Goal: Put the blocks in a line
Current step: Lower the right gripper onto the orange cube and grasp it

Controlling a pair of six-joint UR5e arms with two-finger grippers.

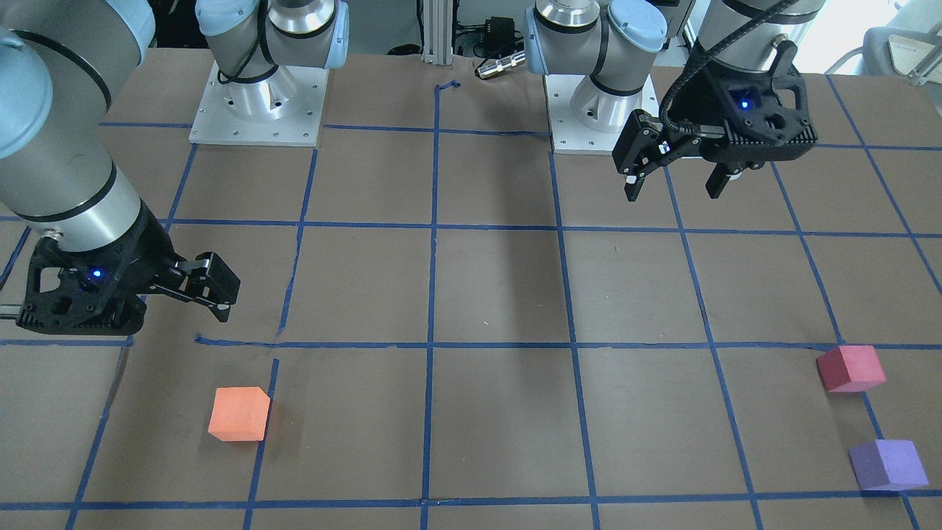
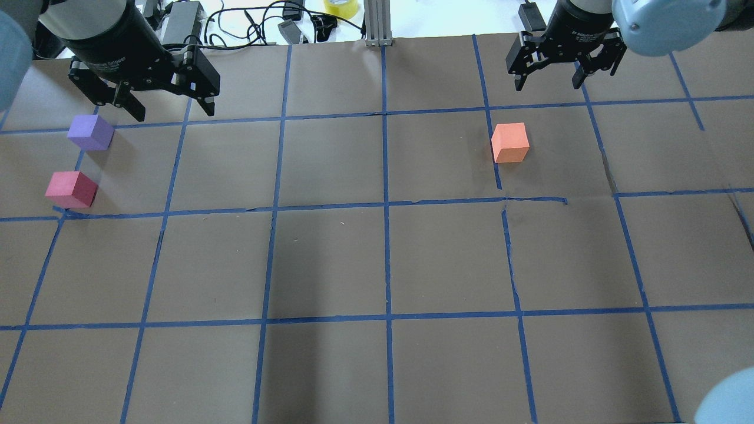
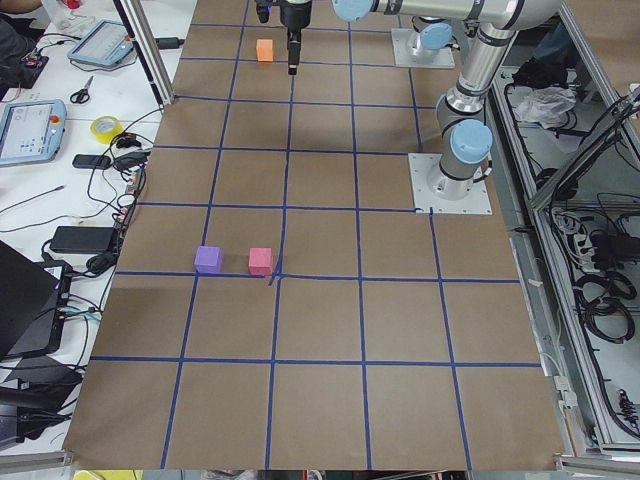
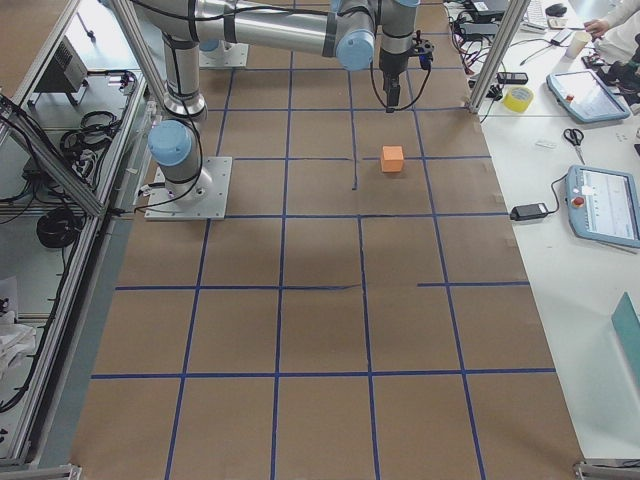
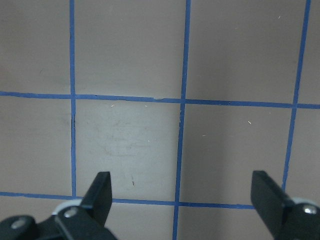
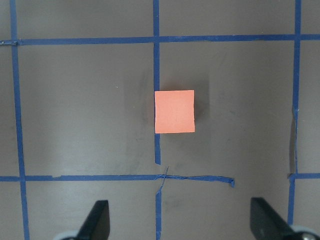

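Note:
The orange block (image 2: 510,142) sits on the table's right half; it also shows in the front view (image 1: 239,414) and, from straight above, in the right wrist view (image 6: 174,111). The purple block (image 2: 90,132) and the red-pink block (image 2: 71,189) lie close together at the far left, also in the front view as purple (image 1: 887,464) and red-pink (image 1: 850,368). My left gripper (image 2: 165,100) is open and empty, raised high above the table, away from the purple block; its wrist view shows only bare table between the fingers (image 5: 100,192). My right gripper (image 2: 562,70) is open and empty, raised above the table near the orange block.
Brown paper with a blue tape grid (image 2: 386,206) covers the table. The two arm bases (image 1: 257,103) (image 1: 600,110) stand at the robot's edge. A side bench with tablets (image 4: 600,205), a tape roll (image 4: 518,98) and cables runs along the far edge.

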